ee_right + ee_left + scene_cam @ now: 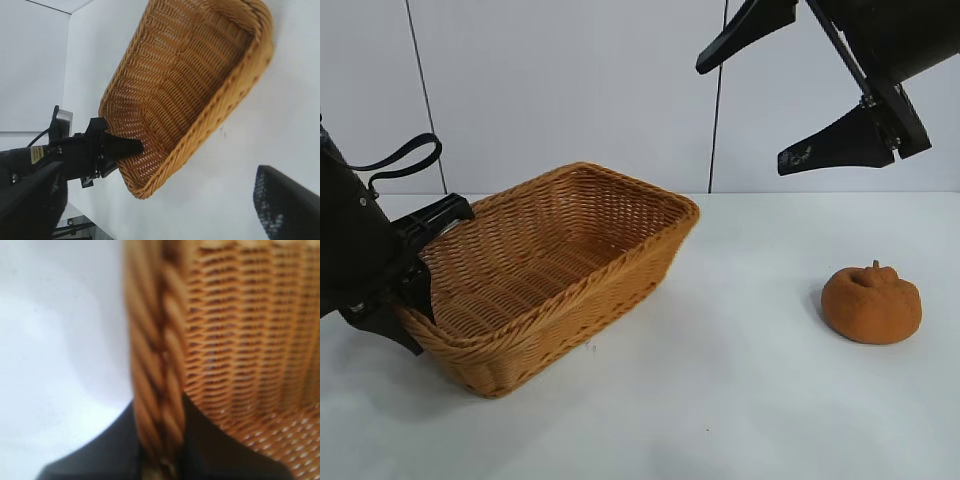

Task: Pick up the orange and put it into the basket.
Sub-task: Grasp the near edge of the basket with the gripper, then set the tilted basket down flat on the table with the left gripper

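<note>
White table (740, 400): orange (871, 303) beneath right jaws

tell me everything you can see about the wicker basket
The tan-brown rectangular woven wicker basket has sloping sides and a thick braided rim. It holds nothing and rests on the white table, angled, one corner towards the camera. At its end at the exterior view's left, the left pincer straddles the rim, one black finger inside, one outside, closed on it. The burnt-orange rough fruit lies well apart on the table. The right pincer hangs open above, clear of the basket.
</note>
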Robot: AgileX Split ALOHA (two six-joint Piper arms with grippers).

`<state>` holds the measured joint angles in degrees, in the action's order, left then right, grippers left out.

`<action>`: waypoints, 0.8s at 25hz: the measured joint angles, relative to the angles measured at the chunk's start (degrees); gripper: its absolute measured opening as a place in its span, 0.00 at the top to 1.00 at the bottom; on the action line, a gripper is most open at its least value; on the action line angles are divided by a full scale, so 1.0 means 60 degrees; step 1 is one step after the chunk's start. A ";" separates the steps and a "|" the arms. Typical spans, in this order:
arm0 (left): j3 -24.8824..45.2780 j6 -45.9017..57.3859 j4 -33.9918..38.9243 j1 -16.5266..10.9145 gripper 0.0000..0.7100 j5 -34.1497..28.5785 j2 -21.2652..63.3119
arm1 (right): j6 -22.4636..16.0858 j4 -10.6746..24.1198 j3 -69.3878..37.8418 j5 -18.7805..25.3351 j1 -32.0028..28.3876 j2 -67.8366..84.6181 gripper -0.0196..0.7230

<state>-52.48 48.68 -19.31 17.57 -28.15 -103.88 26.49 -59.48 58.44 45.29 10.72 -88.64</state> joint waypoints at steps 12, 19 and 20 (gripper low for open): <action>-0.2924 -0.2661 -0.0193 -0.0782 0.88 -0.2542 -0.0514 | 0.0000 0.0000 0.0000 0.0009 0.0000 0.0000 0.04; -0.4862 -0.5105 -0.0246 -0.0891 0.88 -0.4334 -0.1850 | 0.0000 0.0000 0.0000 0.0009 0.0000 0.0000 0.04; -0.5030 -0.5539 -0.0282 -0.0891 0.88 -0.4528 -0.1995 | 0.0000 -0.0009 0.0000 0.0009 0.0000 0.0000 0.04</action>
<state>-82.66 15.45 -21.00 12.22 -55.31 -115.85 26.49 -59.54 58.44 45.34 10.72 -88.64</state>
